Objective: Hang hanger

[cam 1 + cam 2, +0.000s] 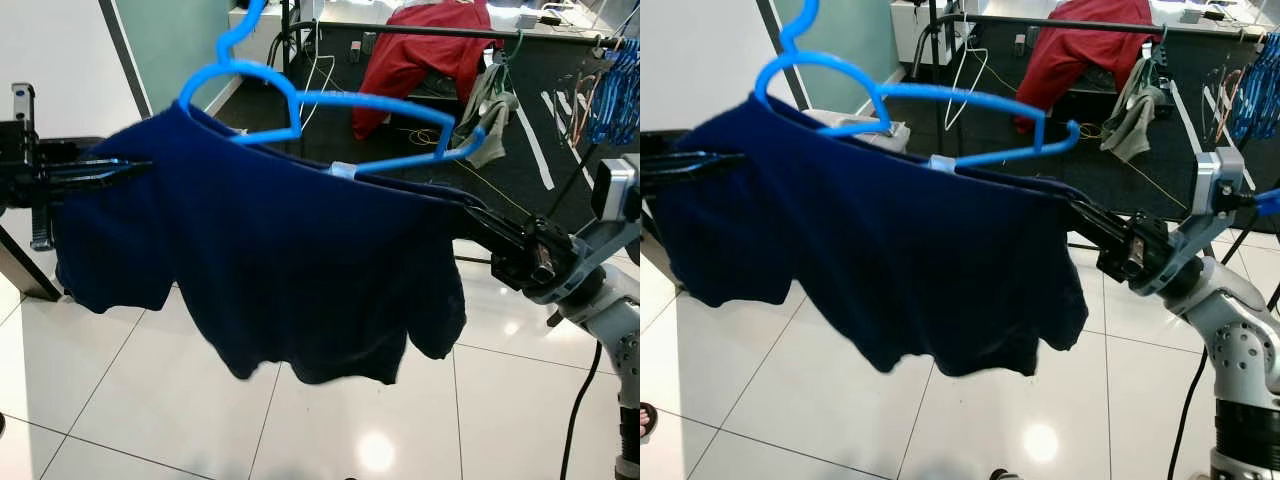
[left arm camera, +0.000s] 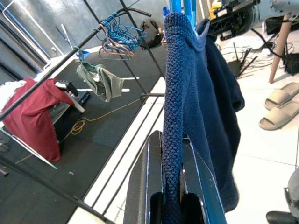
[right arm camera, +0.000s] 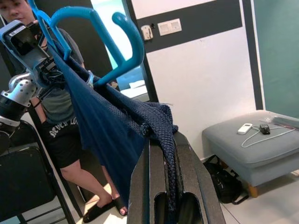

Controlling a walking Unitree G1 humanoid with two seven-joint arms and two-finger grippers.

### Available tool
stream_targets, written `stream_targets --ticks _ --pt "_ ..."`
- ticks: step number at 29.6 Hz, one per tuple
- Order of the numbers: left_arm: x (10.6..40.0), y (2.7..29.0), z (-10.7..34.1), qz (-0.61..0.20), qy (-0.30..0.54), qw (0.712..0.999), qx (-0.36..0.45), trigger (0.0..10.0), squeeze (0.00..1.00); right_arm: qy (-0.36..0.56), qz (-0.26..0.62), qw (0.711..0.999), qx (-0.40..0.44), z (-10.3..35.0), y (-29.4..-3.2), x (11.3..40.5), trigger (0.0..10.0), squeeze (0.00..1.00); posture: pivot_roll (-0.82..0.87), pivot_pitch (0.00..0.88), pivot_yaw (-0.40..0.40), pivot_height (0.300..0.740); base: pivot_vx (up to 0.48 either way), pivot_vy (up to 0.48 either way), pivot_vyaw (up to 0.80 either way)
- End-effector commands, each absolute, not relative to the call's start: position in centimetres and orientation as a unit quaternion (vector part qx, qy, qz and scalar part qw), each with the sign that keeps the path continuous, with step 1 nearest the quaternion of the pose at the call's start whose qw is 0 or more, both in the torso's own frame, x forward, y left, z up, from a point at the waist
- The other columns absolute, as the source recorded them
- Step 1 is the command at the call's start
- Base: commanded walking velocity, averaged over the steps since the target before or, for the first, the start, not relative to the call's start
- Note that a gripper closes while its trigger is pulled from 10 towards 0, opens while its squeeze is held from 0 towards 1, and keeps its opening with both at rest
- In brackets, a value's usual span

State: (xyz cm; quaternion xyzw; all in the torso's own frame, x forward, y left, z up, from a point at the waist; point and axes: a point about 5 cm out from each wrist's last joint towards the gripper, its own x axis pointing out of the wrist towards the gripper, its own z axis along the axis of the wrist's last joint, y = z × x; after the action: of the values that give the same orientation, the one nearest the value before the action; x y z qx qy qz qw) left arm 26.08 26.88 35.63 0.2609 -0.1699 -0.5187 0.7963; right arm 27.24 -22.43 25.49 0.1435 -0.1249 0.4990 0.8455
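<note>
A dark blue knit shirt [image 1: 290,270] hangs spread between my two arms, with a bright blue plastic hanger [image 1: 340,115] through its neck and the hook pointing up. My left gripper [image 1: 120,172] is shut on the shirt's left shoulder edge; its wrist view has the fabric [image 2: 175,154] pinched between the black fingers [image 2: 145,186]. My right gripper [image 1: 470,215] is shut on the shirt's right shoulder, with the knit cloth [image 3: 161,135] clamped between its fingers [image 3: 191,177]. The hanger's right end [image 1: 470,140] sticks out above that grip.
A black clothes rail [image 1: 450,33] crosses the back in front of a red garment [image 1: 420,55] and holds a grey-green cloth [image 1: 490,110] and several blue hangers [image 1: 610,90]. Cables lie on the dark mat below. A person [image 3: 60,112] stands by a black chair. A grey ottoman [image 3: 257,144] sits by the wall.
</note>
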Motion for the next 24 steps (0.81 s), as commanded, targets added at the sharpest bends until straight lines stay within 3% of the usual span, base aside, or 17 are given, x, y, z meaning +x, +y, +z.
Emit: stream_targets --ticks 1,24 --pt "25.58 27.34 36.1 -0.512 -0.158 0.795 0.285 10.0 0.0 -0.132 0.496 0.846 0.146 25.86 -22.82 27.22 1.8 0.0 -0.04 0.118 0.011 0.74 0.0 0.0 0.0" --pt "25.57 27.78 35.13 -0.531 -0.11 0.779 0.315 10.0 0.0 -0.137 0.491 0.848 0.144 26.23 -23.27 27.14 1.9 0.0 -0.04 0.112 0.014 0.74 0.0 0.0 0.0"
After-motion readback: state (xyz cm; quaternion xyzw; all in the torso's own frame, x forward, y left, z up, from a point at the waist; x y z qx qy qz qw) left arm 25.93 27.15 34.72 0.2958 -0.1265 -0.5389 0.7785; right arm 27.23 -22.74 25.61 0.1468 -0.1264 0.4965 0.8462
